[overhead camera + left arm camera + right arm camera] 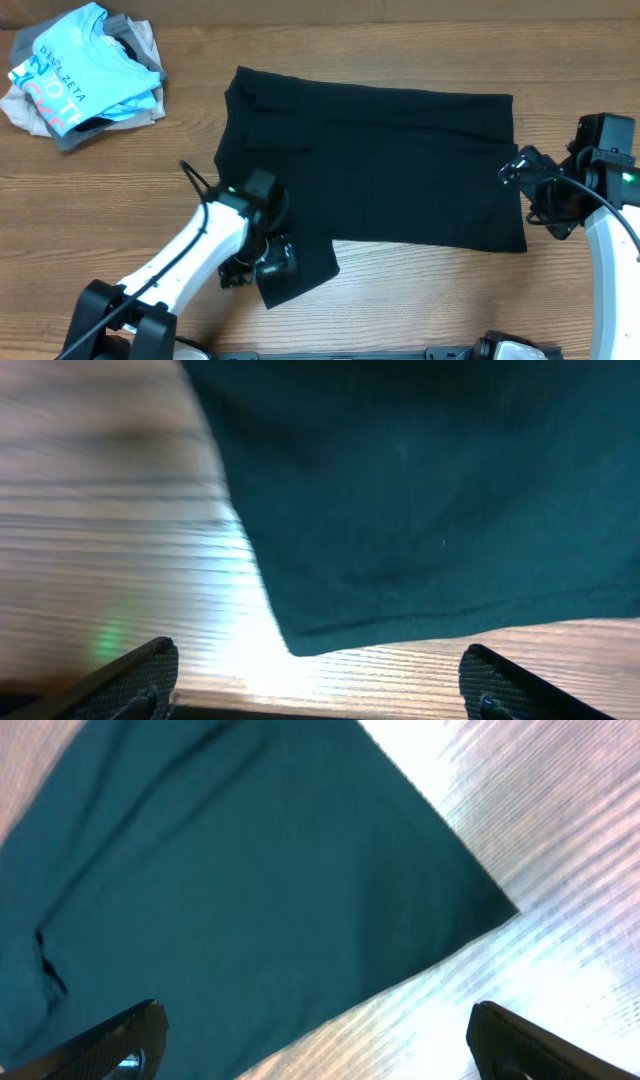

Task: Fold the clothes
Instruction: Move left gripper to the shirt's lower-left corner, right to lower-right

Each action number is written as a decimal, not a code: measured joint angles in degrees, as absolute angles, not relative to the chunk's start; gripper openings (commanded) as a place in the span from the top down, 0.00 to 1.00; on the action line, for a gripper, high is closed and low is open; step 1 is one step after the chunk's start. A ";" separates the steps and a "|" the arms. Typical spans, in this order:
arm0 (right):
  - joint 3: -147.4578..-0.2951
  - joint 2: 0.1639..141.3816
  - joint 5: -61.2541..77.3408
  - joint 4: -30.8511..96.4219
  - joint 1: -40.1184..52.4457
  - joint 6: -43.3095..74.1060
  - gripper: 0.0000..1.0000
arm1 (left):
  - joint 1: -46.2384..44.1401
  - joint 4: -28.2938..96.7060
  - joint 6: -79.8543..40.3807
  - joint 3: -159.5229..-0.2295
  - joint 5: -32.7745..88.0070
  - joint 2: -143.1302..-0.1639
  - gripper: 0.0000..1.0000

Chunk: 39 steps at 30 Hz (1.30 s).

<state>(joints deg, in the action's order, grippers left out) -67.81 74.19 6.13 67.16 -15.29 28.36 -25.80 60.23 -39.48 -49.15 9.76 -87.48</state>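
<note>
The black garment [380,170] lies spread flat on the wooden table, with a sleeve flap [300,272] sticking out at its front left corner. My left gripper [262,262] is open and empty over that flap; in the left wrist view the cloth's corner [400,510] sits above the open fingers [318,685]. My right gripper [530,190] is open and empty at the garment's right edge; in the right wrist view the cloth [230,890] fills the upper left above the fingers [315,1045]. The white neck label is hidden.
A pile of other clothes [80,75], a light blue tee with lettering on top of grey and beige pieces, sits at the back left corner. The table's front edge [300,708] shows just under the left fingers.
</note>
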 measured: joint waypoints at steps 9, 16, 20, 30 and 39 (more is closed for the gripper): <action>-67.79 74.96 6.20 62.54 -20.10 30.00 0.00 | -34.85 56.82 -45.60 -45.10 11.44 -87.18 0.05; -67.79 78.24 6.17 63.66 -20.60 30.02 0.00 | -36.23 50.43 -49.34 -39.24 11.60 -86.98 0.07; -67.79 78.35 6.17 63.59 -20.60 30.00 0.00 | -35.48 48.77 -51.20 -37.91 11.88 -85.95 0.07; -67.79 78.35 5.96 63.42 -20.60 30.00 0.00 | -35.14 43.72 -51.18 -37.82 13.74 -84.25 0.10; -67.79 78.35 5.98 62.96 -20.60 29.95 0.00 | -35.16 48.34 -50.57 -37.85 10.55 -82.76 0.10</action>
